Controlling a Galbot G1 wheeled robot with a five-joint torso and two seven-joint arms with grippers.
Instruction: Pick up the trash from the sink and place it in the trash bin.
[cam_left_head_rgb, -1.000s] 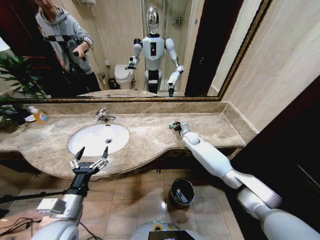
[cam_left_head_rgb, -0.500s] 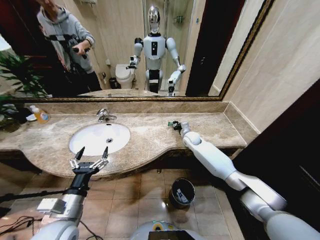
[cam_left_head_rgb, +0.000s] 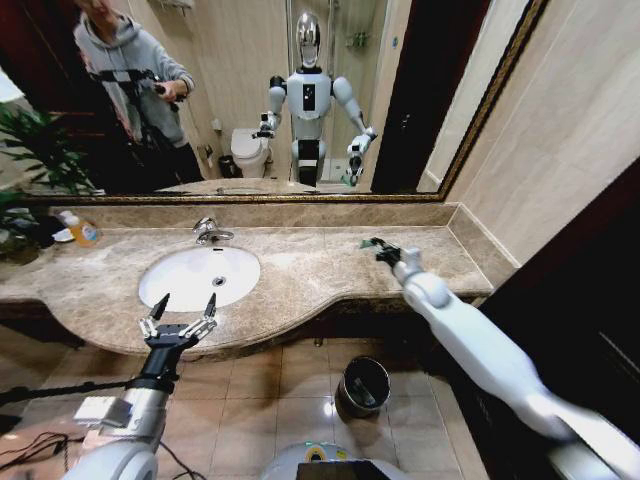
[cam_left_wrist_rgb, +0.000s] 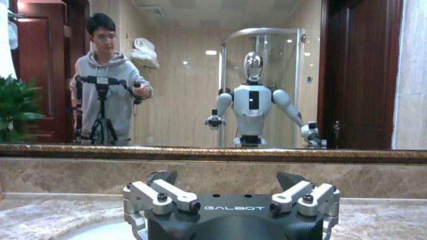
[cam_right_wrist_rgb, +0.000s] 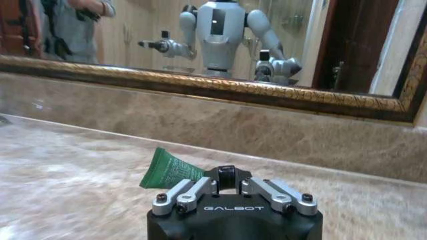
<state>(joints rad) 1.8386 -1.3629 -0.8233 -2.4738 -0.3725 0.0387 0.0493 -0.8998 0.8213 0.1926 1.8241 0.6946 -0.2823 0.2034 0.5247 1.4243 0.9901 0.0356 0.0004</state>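
We saw a small green tube (cam_right_wrist_rgb: 167, 169) with a black cap pinched in the right pincer (cam_left_head_rgb: 378, 246) above the marble desk. The white oval sink (cam_left_head_rgb: 199, 277) lay well apart; the dark round trash bin (cam_left_head_rgb: 362, 385) stood on the floor below.

The head camera looks steeply down and forward over the whole bench (cam_left_head_rgb: 300, 270), the mirror (cam_left_head_rgb: 250, 100) beyond it. Each wrist camera sits close behind its own tool, low over the bench, facing the mirror ahead. All three views share bench and mirror.
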